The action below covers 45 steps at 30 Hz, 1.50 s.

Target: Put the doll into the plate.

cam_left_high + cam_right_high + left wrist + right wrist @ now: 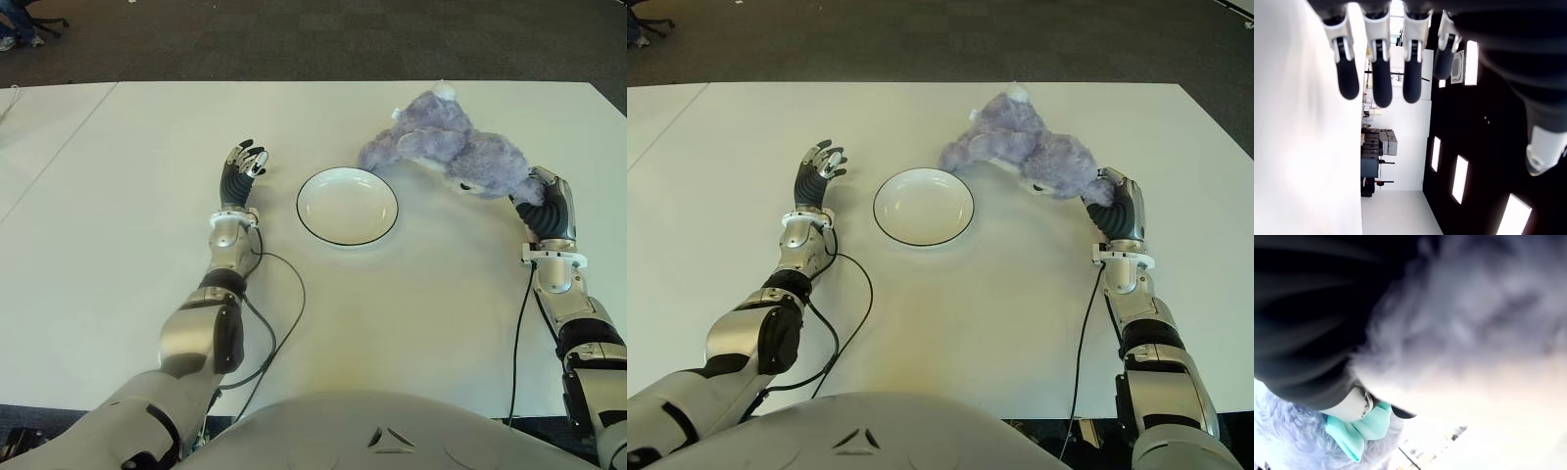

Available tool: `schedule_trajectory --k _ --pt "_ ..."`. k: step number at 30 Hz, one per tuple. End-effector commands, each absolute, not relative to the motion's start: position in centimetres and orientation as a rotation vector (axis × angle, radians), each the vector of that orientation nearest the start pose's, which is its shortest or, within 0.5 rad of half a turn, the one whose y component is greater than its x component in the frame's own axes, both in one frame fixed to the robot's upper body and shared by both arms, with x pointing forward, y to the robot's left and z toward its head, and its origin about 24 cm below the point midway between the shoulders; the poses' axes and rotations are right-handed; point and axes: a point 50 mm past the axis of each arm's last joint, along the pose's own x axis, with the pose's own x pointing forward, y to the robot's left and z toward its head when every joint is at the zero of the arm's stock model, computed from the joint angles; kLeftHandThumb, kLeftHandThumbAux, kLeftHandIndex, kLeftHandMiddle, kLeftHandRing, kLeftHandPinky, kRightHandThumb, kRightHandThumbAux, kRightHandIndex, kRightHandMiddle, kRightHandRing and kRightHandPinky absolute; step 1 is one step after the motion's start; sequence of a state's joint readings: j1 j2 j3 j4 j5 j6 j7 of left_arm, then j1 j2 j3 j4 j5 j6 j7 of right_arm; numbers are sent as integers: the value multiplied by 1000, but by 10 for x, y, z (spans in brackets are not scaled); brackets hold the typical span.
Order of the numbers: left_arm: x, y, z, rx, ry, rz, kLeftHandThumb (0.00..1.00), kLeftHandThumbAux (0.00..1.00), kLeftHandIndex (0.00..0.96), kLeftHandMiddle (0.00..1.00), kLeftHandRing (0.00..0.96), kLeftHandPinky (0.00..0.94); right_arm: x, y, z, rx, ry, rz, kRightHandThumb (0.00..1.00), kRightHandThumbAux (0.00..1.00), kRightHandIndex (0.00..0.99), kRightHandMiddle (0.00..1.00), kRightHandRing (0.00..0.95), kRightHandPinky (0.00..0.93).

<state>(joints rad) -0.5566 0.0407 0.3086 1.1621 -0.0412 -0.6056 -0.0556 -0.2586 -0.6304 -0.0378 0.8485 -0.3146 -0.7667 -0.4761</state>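
- Lying on the white table [411,323], the purple plush doll [446,147] sits just beyond the right rim of the plate [348,206], one limb reaching near it.
- Right hand [545,203] grips the doll's near-right end, fur pressed against the palm.
- Left hand [242,168] shows left of the plate, fingers loosely spread, holding nothing.
- Bare table surrounds the plate on its near side.

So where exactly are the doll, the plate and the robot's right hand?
doll [446,147]: left eye view, on its fluffy body.
plate [320,227]: left eye view, on its rim.
right hand [549,208]: left eye view, on its back.
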Motion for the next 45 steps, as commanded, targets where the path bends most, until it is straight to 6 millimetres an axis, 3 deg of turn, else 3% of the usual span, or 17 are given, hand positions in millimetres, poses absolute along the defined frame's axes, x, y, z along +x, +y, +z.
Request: schedule_trajectory --k 1,15,45 --pt "232 158 -100 -211 469 178 0 549 200 274 297 294 265 -295 80 -689 -468 -323 694 719 438 852 849 838" --pt "232 159 -100 -214 470 185 0 554 184 278 296 290 266 -277 103 -656 -560 -327 684 724 436 842 856 819" --pt "233 156 -101 -231 484 178 0 550 203 287 309 292 267 -248 129 -637 -668 -255 680 725 436 847 862 848"
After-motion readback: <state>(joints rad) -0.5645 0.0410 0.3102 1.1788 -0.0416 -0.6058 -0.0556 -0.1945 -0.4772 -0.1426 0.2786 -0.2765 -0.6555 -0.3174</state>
